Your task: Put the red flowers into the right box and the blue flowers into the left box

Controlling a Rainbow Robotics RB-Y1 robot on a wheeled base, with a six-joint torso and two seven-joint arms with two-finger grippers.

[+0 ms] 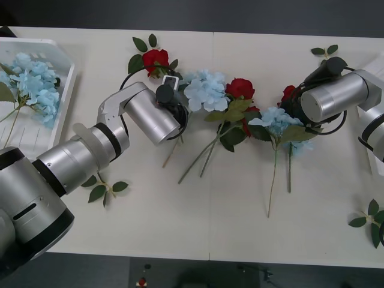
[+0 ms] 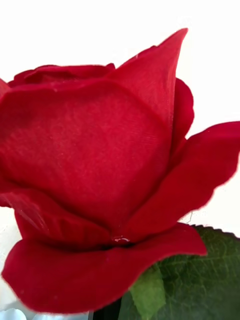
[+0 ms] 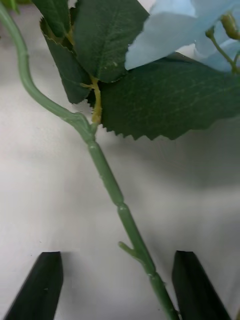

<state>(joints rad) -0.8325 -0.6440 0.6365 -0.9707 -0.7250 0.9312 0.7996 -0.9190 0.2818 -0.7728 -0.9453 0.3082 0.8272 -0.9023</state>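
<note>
Front view: white worktop (image 1: pixel 240 228); red flowers (image 1: pixel 240 88) and blue flowers (image 1: pixel 206 91) lie mixed along its middle. Left box (image 1: pixel 63 84) at the far left holds blue flowers. Right box (image 1: pixel 367 114) edge at the right.
Left wrist view: left gripper (image 3: pixel 117 285), black fingers (image 3: pixel 40 285) apart, straddling a green stem (image 3: pixel 107 175) without touching it.
Right wrist view: red rose head (image 2: pixel 100 165) close up; right finger state: cannot tell.

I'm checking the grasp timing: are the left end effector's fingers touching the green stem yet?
Apart. In the left wrist view, the green stem runs between the two black fingers of the open left end effector, with white table showing either side of it.
</note>
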